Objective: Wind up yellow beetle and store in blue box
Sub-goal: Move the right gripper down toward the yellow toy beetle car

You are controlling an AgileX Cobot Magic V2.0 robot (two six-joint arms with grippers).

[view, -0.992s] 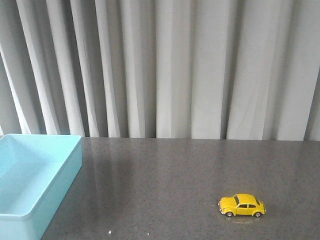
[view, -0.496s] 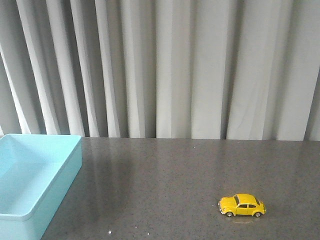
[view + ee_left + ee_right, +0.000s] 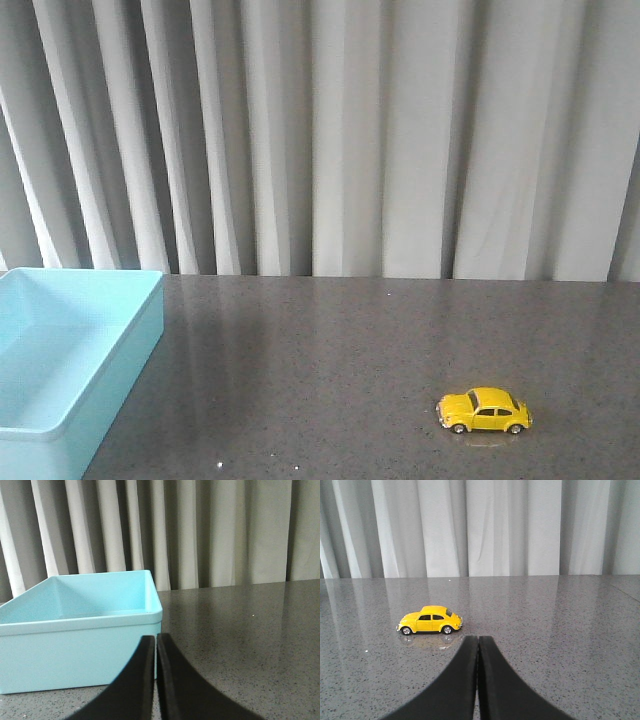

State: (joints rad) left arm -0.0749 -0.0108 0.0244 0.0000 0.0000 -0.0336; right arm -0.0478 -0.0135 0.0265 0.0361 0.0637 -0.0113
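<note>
On the dark grey speckled tabletop (image 3: 330,360), right of centre and near the front edge in the front view, sits the small bright yellow toy beetle car with dark windows and silver wheels (image 3: 484,410), upright on all its wheels, side-on. Nothing touches it. The large light blue rectangular plastic box with a rounded rim (image 3: 60,370) stands at the far left of the table, well apart from the car, open side up, nothing visible inside. My right claw (image 3: 478,645) has its two black fingers pressed together, tips meeting, gripping nothing; the yellow beetle (image 3: 430,620) sits ahead of it, apart from the tips. My left claw (image 3: 156,642) is likewise closed, only a thin seam between the fingers, nothing in it; the blue box (image 3: 75,645) stands just behind the tips. Pale grey pleated curtain (image 3: 330,130) hangs behind the table.
</note>
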